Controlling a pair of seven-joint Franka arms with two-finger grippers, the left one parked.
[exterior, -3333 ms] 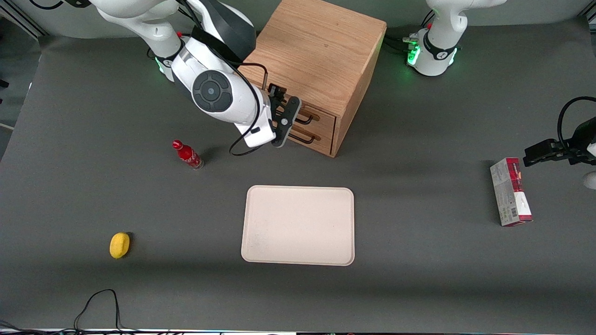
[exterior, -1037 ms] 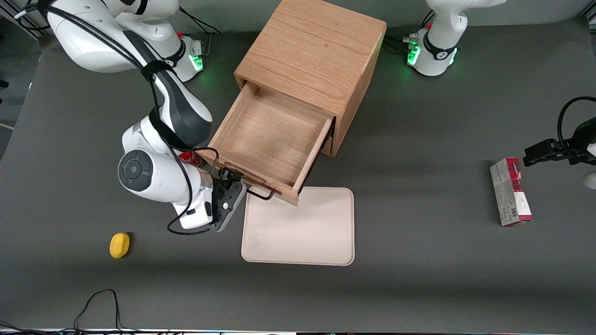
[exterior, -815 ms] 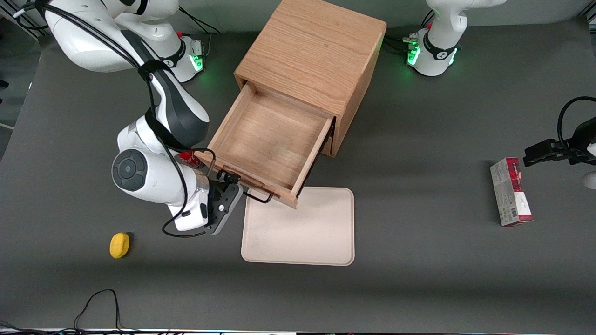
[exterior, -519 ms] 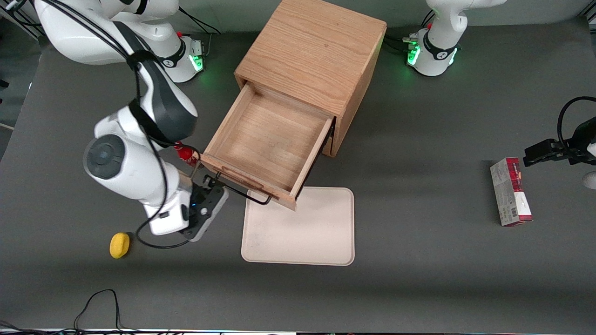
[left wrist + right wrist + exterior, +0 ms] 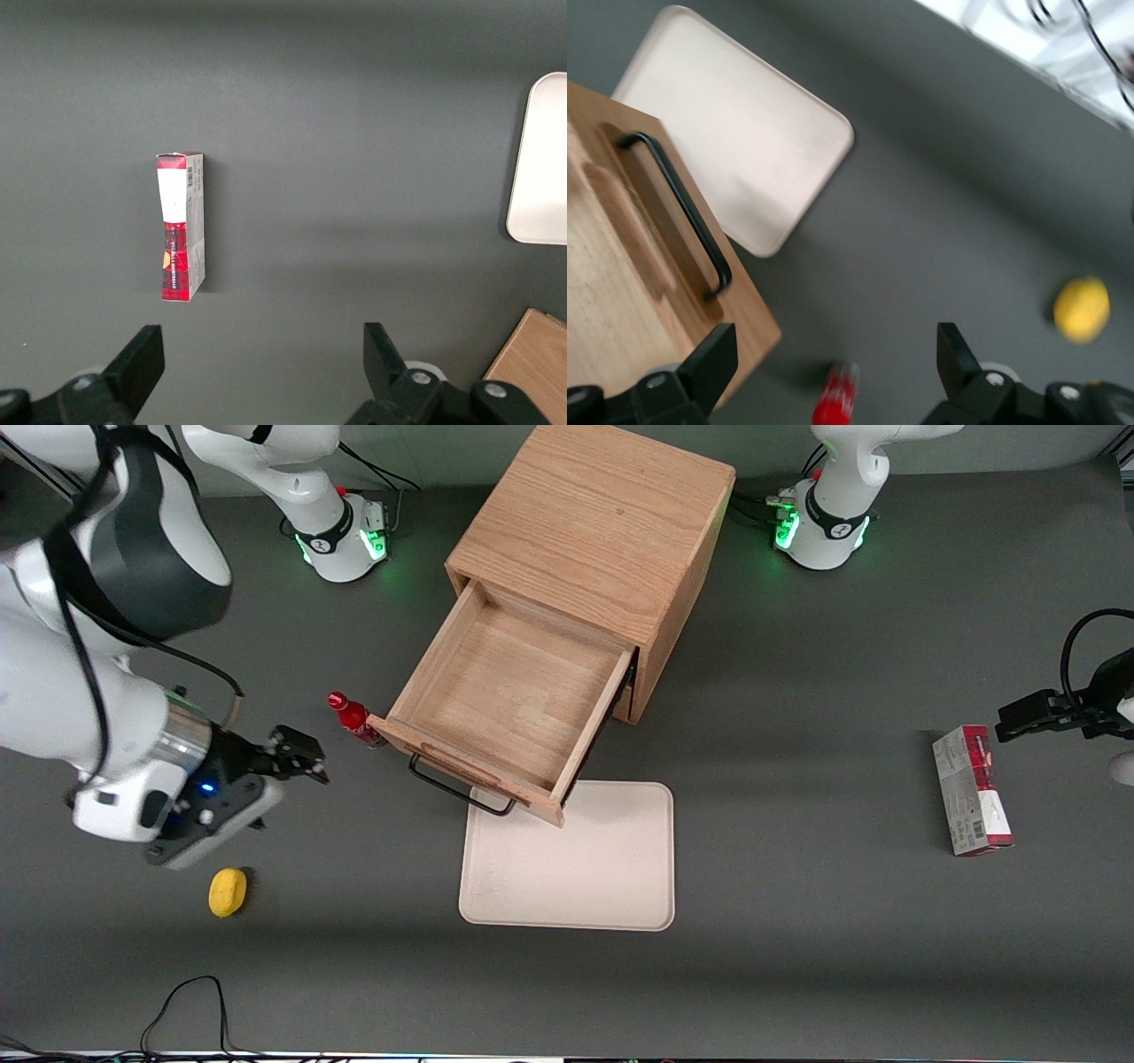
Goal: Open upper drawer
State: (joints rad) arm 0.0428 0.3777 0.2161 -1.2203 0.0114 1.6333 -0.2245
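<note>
In the front view, the upper drawer (image 5: 507,704) is seen pulled well out of the wooden cabinet (image 5: 595,540), which stands near the tabletop's edge farthest from the camera. The drawer's inside is bare wood, and its black wire handle (image 5: 459,786) hangs over the corner of a pale tray (image 5: 567,868) lying on the tabletop nearer the camera. The gripper (image 5: 297,755) is held above the tabletop toward the working arm's end, well apart from the handle, with its fingers spread and nothing between them. A small red bottle (image 5: 355,720) stands just beside the drawer's front corner, between drawer and gripper. A yellow lemon (image 5: 228,891) lies nearer the camera than the gripper. A red and grey box (image 5: 971,789) lies toward the parked arm's end of the tabletop.

In the right wrist view, the drawer front (image 5: 647,266) and its handle (image 5: 682,208) are seen with the tray (image 5: 735,150) beneath them, and the bottle (image 5: 833,398) and the lemon (image 5: 1081,310) rest on the grey tabletop (image 5: 948,204). The two fingertips (image 5: 713,359) are set wide apart.

In the left wrist view, the box (image 5: 181,227) is shown lying flat, and an edge of the tray (image 5: 539,159) is seen.
</note>
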